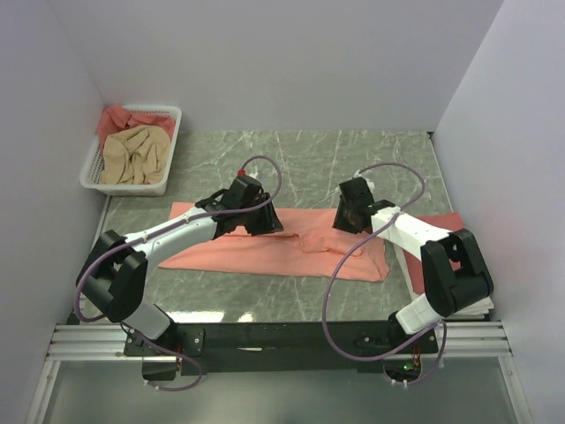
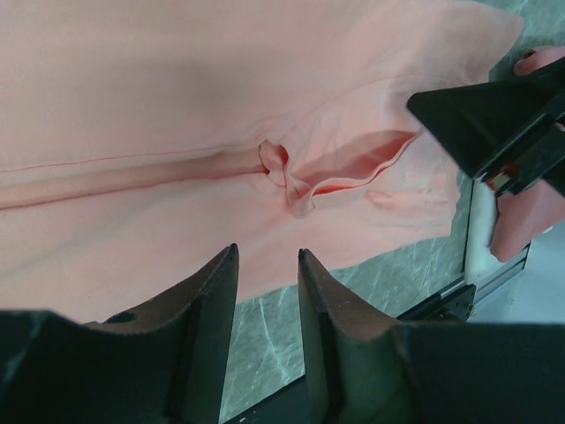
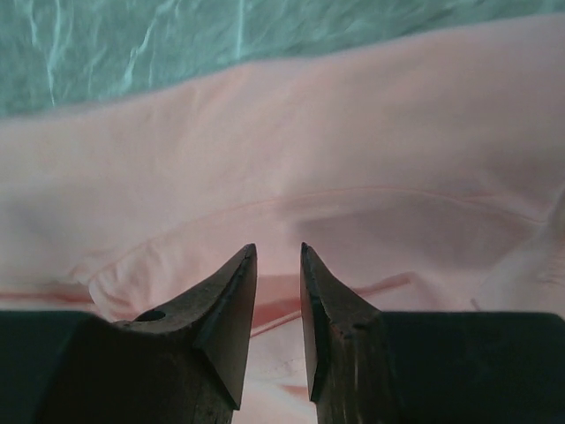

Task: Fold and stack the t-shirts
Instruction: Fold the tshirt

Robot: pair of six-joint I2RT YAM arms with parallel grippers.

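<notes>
The salmon-pink t-shirt (image 1: pixel 265 254) lies folded into a long strip across the middle of the desk (image 1: pixel 309 159), and everything else is placed from it. Far off its back left corner, against the wall, sits a white plastic lattice basket (image 1: pixel 91 173). It holds a crumpled beige-tan shirt (image 1: pixel 132 157) with a rose-red shirt (image 1: pixel 113 117) bunched behind it. Just past the salmon shirt's right end lies another rose-red shirt (image 1: pixel 440 220), flat and partly hidden by the right arm. It seems to rest on something pale, though the arm covers too much to be sure.

Both arms reach over the salmon shirt and block parts of it from above, and lilac cables (image 1: pixel 328 296) loop across its near right edge. The left hand (image 2: pixel 267 258) hovers over the shirt's near left-centre part, its dark wedge-shaped fingers apart with nothing between them. The right hand (image 3: pixel 278 252) hangs over the shirt's right half, its fingers parted by a narrow gap and gripping nothing.

The salmon cloth is soft and matte, mostly smooth. A long gap between the folded-in sides runs along it to a sleeve, where the cloth puckers into a small fold. The hems show fine stitched lines. The desk beneath is a grey-green marble-patterned surface with pale veins and a slight sheen. Plain white panels stand around the shirt on three sides.
</notes>
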